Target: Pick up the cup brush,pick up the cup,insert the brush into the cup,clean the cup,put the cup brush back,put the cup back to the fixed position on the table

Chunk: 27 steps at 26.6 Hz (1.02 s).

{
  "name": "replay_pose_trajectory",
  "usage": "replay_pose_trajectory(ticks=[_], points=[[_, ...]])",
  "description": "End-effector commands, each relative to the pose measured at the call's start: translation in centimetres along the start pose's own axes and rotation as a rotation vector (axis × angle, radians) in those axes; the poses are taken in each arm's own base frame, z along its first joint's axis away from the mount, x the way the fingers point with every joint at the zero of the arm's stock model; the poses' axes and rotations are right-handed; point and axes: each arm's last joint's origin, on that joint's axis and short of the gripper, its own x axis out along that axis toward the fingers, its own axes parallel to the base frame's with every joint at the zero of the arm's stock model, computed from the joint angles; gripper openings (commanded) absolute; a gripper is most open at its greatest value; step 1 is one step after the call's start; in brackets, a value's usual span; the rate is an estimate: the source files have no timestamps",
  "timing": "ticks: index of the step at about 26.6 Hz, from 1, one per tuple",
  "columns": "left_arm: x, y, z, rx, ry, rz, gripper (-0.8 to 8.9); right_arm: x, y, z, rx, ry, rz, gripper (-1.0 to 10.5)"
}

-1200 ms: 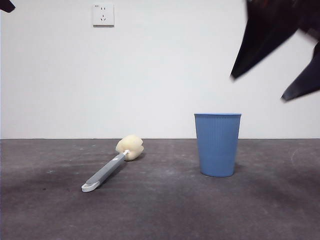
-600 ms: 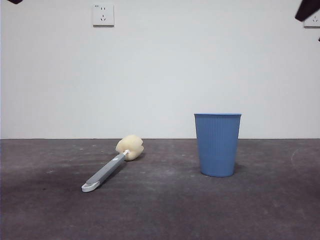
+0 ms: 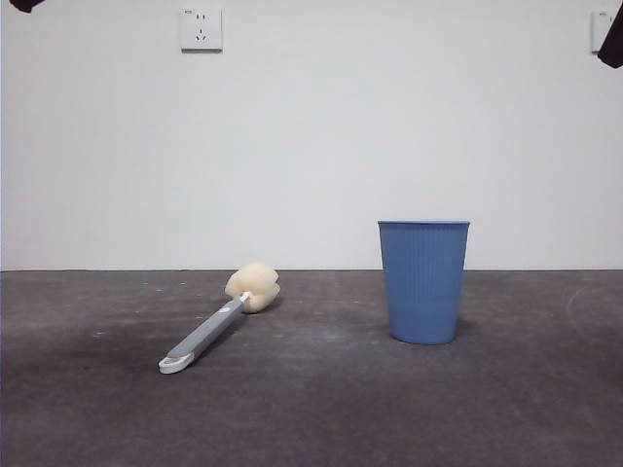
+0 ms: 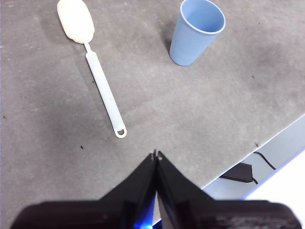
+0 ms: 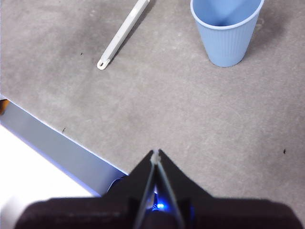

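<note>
A dark grey, scuffed counter stands before a plain white wall. A blue ribbed cup stands upright and open-mouthed on the counter, toward the right side as seen from the front, with nothing visible inside it. Well apart from it, toward the left side, a brush lies flat on the counter: its cream-yellow sponge head points toward the far edge by the wall, and its grey handle runs toward the near edge, ending in a white loop. No brand, label or readable writing shows on the cup or the brush. A white wall socket sits high on the wall above the brush, too small to read any marking. The left gripper hangs above the counter near its front edge, its two black jaws pressed together and holding nothing. The right gripper also hangs above the counter near an edge, jaws pressed together and empty. Beyond the counter's edge, in the left wrist view, a black cable lies on a pale floor.
</note>
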Motion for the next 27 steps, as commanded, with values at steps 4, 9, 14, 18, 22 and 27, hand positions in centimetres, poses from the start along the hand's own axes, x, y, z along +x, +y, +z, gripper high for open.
replay_pose_trajectory(ticks=[4, 9, 14, 18, 22, 27], points=[[-2.0, 1.3, 0.9, 0.101, -0.274, 0.169, -0.03, 0.0, 0.0, 0.0, 0.008, -0.004, 0.0, 0.0], [-4.7, 3.7, -0.6, 0.147, -0.816, 0.337, -0.03, 0.0, 0.0, 0.0, 0.008, -0.004, 0.001, 0.0], [-2.4, 6.0, -5.1, 0.142, -0.927, 0.498, -0.03, 0.0, 0.0, 0.0, 0.008, -0.004, 0.0, 0.0], [0.3, 7.4, -8.3, 0.107, -0.88, 0.546, -0.03, 0.0, 0.0, 0.0, 0.008, -0.004, 0.001, 0.0], [2.4, 8.4, -10.4, 0.089, -0.838, 0.565, -0.03, 0.0, 0.0, 0.0, 0.008, -0.004, 0.0, 0.0], [4.3, 9.2, -12.3, 0.044, -0.805, 0.565, -0.03, 0.0, 0.0, 0.0, 0.008, -0.004, 0.001, 0.0]])
